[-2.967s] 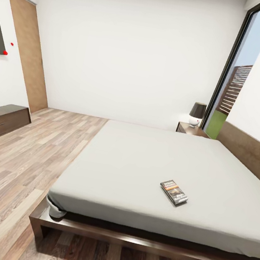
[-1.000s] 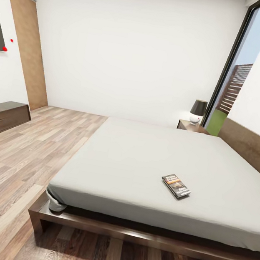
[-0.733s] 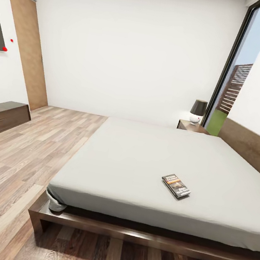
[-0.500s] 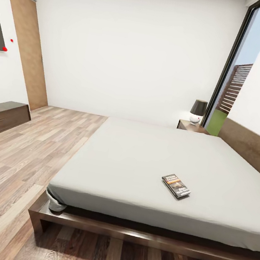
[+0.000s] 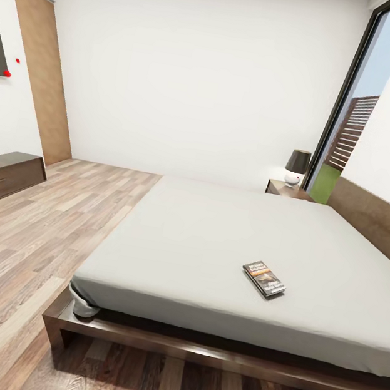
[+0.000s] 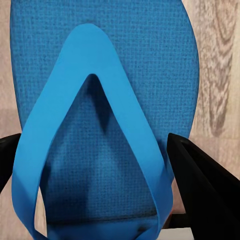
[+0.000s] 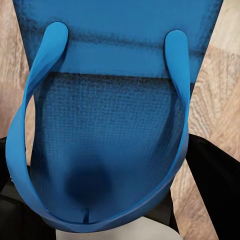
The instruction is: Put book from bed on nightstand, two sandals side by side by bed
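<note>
The dark book (image 5: pixel 264 279) lies flat on the pale grey mattress of the bed (image 5: pixel 200 240), toward its near right part. A dark brown nightstand (image 5: pixel 288 189) stands at the bed's far right corner, beside the headboard. In the left wrist view a bright blue sandal (image 6: pixel 105 60) sits between the black fingers of my left gripper (image 6: pixel 95 145), which is shut on it above wooden floor. The right wrist view has the other blue sandal (image 7: pixel 112 100) held the same way in my right gripper (image 7: pixel 102 150).
A lamp (image 5: pixel 296 167) stands on the nightstand. A long low dark cabinet (image 5: pixel 1 178) lines the left wall, with a wooden door (image 5: pixel 40 74) beyond it. A tall window (image 5: pixel 353 120) is at the right. Wooden floor (image 5: pixel 41 239) stretches left of the bed.
Since three seconds ago the head view has shifted slightly, so the camera moved. Over the last second nothing has visibly changed.
</note>
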Motion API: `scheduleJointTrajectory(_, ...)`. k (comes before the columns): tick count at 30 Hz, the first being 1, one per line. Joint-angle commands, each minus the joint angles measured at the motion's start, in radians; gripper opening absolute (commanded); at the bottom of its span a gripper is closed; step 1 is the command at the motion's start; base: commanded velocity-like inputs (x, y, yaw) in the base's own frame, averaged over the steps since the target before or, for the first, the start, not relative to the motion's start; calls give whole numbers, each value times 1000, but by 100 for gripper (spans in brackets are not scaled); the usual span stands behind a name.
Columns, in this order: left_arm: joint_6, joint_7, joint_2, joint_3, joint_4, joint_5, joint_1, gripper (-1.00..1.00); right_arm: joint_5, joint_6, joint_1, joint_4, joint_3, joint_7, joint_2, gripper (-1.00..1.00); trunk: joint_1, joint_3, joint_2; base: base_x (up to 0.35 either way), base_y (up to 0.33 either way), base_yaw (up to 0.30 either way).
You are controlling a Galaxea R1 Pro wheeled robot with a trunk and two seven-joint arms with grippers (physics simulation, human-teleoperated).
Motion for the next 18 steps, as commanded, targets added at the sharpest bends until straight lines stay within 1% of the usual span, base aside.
scheduleJointTrajectory(1,2,0,0,4,-1,-6,0,-100,7,6,0,-2,-1,3,0,-100,0,-1,0,0,0,0)
scheduleJointTrajectory(6,2,0,0,4,-1,-6,0,-100,7,6,0,-2,-1,3,0,-100,0,-1,0,0,0,0)
scheduleJointTrajectory(10,25,-7,22,6,-5,-6,10,-100,6,8,0,-6,-6,-2,-18,-100,0,-1,0,0,0,0)
scheduleJointTrajectory(18,33,-9,27,7,-6,-7,13,-100,6,13,0,-8,-9,-3,-24,-100,0,-1,0,0,0,0)
